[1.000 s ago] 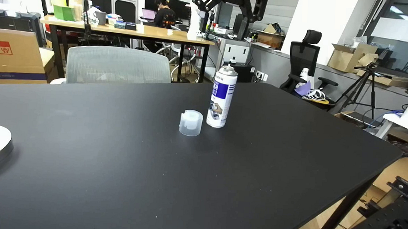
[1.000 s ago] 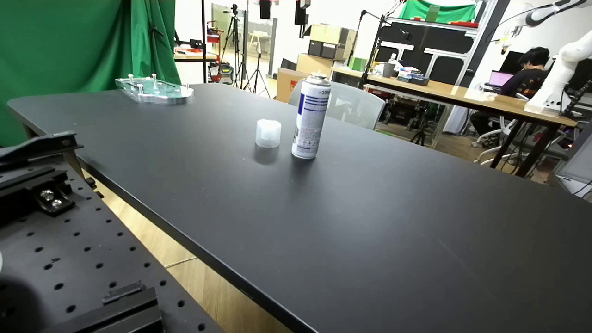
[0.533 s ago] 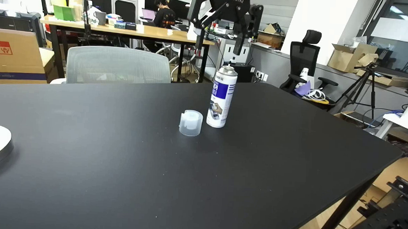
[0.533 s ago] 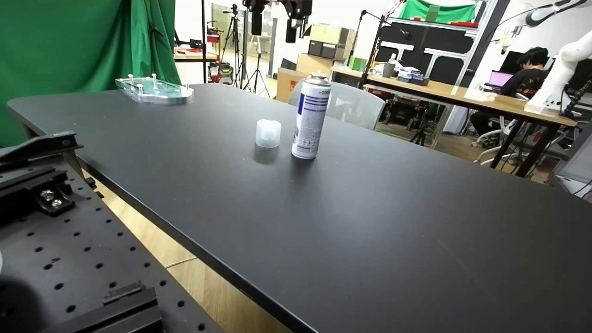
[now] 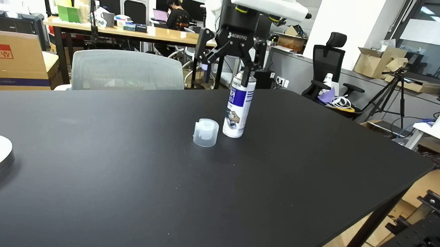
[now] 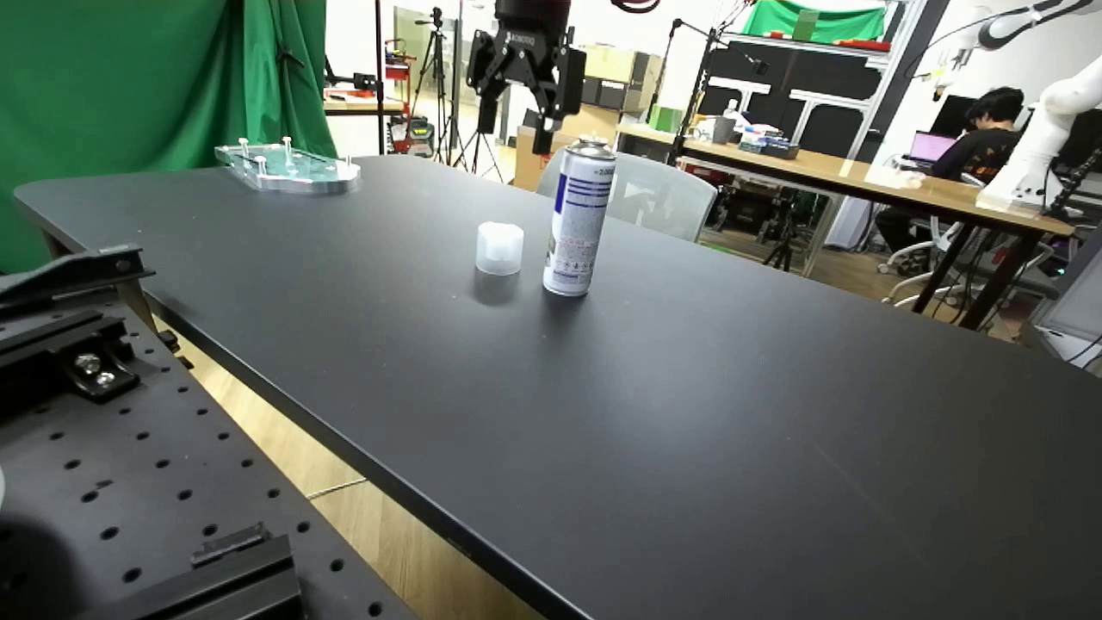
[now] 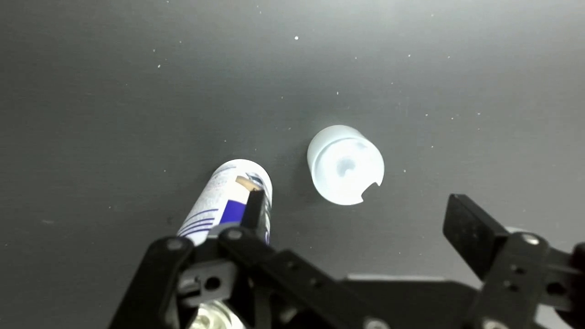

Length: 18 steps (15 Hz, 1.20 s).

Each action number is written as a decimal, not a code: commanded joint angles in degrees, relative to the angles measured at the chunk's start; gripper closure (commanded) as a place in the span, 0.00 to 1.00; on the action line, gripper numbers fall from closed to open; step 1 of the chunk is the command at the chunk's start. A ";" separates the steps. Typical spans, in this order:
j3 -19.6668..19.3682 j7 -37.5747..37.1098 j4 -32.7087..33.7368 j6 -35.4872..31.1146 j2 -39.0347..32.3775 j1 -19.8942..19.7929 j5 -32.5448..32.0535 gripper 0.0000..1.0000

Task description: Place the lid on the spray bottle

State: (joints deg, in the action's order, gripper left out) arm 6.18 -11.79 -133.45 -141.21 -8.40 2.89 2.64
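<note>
Tool (image 6: pixel 515 140) is hanging somewhere above the lid (image 7: pixel 346 165), spread wide, gripping nothing, and spray bottle (image 6: pixel 579 218) is standing just beside that lid.

Lid (image 5: pixel 206 133) just beside spray bottle (image 5: pixel 238 108), both on table (image 5: pixel 128 179) — fingers (image 7: pixel 470 233) above it

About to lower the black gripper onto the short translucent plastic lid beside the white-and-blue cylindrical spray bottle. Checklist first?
1. Is the gripper open? Ok; its fingers are spread wide, holding nothing.
2. Is the lid resting on the matte black tabletop? Ok.
3. Is the spray bottle upright and uncapped? Ok.
4. Will the gripper's descent miss the spray bottle? Cannot tell; a gap shows in an exterior view, yet one finger overlaps the spray bottle in the wrist view.
5. Are the fingers down around the lid? Not ok; they are above it.
</note>
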 commanded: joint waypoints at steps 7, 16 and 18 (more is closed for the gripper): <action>-1.30 -4.06 6.61 -3.14 -8.08 3.87 0.98 0.00; -0.88 -1.06 7.14 -1.97 -8.39 5.17 -0.20 0.00; -0.87 -0.87 7.14 -1.95 -8.40 5.17 -0.21 0.00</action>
State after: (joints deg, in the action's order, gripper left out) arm 5.61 -12.79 -126.39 -143.33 -16.84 7.78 2.26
